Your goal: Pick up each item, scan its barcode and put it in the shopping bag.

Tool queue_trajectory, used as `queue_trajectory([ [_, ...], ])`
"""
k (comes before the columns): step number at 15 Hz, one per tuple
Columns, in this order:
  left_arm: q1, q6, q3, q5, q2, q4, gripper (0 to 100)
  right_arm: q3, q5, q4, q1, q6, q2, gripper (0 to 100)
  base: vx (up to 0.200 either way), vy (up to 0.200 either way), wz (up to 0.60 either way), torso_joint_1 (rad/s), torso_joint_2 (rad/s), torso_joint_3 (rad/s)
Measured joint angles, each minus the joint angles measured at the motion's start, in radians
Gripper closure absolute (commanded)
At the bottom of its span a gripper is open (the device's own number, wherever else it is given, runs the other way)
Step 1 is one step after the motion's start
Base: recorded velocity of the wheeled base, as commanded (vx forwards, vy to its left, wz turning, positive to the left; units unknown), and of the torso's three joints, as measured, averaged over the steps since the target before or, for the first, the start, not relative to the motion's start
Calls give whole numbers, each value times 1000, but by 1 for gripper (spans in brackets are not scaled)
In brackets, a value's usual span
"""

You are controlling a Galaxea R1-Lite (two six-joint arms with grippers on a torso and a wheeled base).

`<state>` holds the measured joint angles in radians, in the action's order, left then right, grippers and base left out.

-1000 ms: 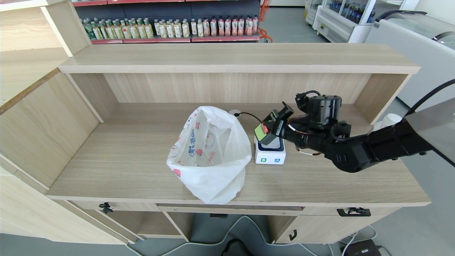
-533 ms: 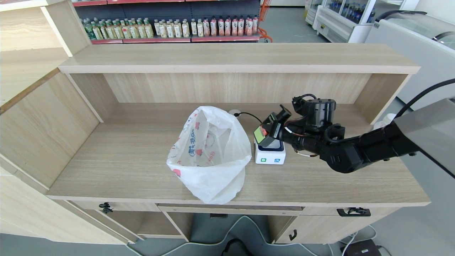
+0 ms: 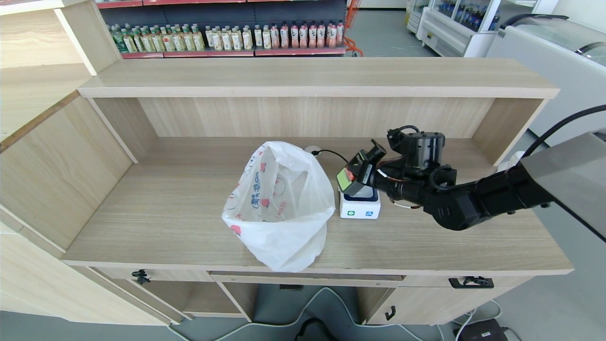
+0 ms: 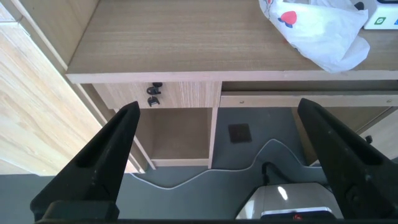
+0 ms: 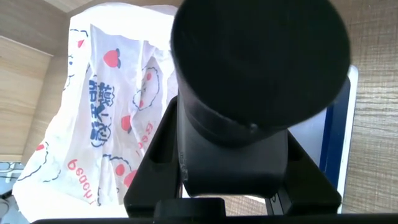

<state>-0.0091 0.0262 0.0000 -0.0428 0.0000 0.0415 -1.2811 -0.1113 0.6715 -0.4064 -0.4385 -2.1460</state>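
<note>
One item (image 3: 348, 176), a small can with a green and red end, hangs just above the scanner (image 3: 360, 207), lying on its side with that end turned toward the bag (image 3: 279, 203). The right gripper (image 3: 363, 169) has it, jaws closed on the can's dark body. The can seems to be held low and sideways so that its label faces the scanner's window. The barcode itself cannot be made out, so whether it is lined up is uncertain.

The bag stands just beside the scanner, on the robot's left, with its mouth open upward. That placement looks deliberate, since the drop after scanning would be a short sideways carry. The bag's near rim rises higher than the scanner and stands between the can and the opening, so the can would probably need lifting over it. The thin plastic could fold if nudged.

A cable (image 3: 331, 153) runs along the counter (image 3: 426, 241) behind the scanner, out of the likely path. The left gripper (image 4: 221, 165) is held higher than the counter's front edge, out of the way, with its fingers spread wide and nothing between them. Bottles (image 3: 227, 38) line a shelf well behind the counter.
</note>
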Motion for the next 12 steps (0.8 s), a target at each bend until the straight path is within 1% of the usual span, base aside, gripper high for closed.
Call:
queue_trajectory([
  [4, 0, 0, 0, 0, 0, 0, 0, 0, 3, 6, -1, 16, 22, 100, 0, 0, 0, 0, 0, 0],
  [6, 0, 0, 0, 0, 0, 0, 0, 16, 1, 87, 10, 87, 68, 100, 0, 0, 0, 0, 0, 0],
  [7, 0, 0, 0, 0, 0, 0, 0, 35, 0, 118, 22, 147, 105, 100, 0, 0, 0, 0, 0, 0],
  [10, 0, 0, 0, 0, 0, 0, 0, 141, -7, 183, 61, 463, 212, 100, 0, 0, 0, 0, 0, 0],
  [11, 0, 0, 0, 0, 0, 0, 0, 187, -10, 255, 69, 506, 240, 100, 0, 0, 0, 0, 0, 0],
  [12, 0, 0, 0, 0, 0, 0, 0, 225, -10, 297, 66, 520, 262, 100, 0, 200, 0, 2, 2, 2],
])
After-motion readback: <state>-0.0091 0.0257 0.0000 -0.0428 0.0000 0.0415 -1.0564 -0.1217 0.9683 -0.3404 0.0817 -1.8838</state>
